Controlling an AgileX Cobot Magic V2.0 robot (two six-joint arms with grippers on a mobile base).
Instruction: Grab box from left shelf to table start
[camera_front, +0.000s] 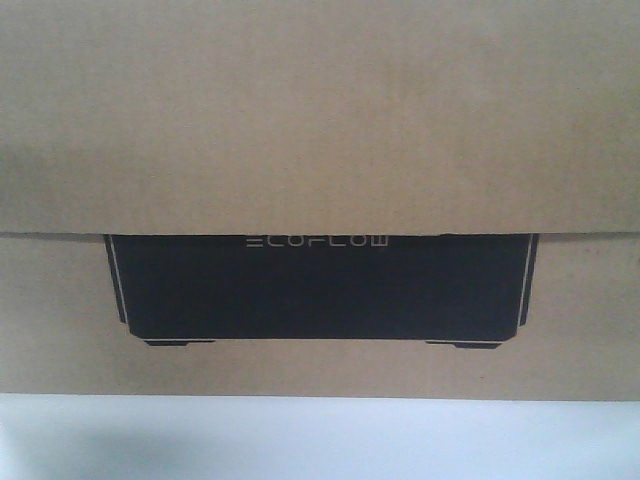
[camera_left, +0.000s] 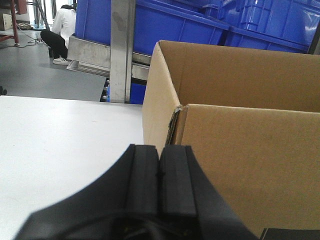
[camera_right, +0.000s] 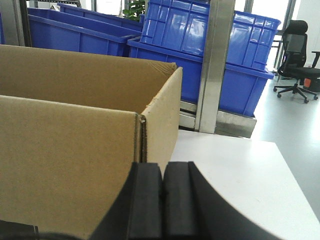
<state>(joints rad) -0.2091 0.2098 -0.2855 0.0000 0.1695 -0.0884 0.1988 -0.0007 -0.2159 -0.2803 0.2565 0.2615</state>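
Box (camera_front: 320, 120) upright on table (camera_front: 320, 440), printed long side facing camera.

The box (camera_front: 320, 130) is a large brown corrugated cardboard carton standing upright on the white worktop (camera_left: 60, 135), its top open with the front flap hanging down. Its front face carries a black printed panel edged with thin white lines and the lettering "ECOFLOW". Behind it stands the shelf (camera_right: 217, 65), with brushed metal uprights and a metal rail.
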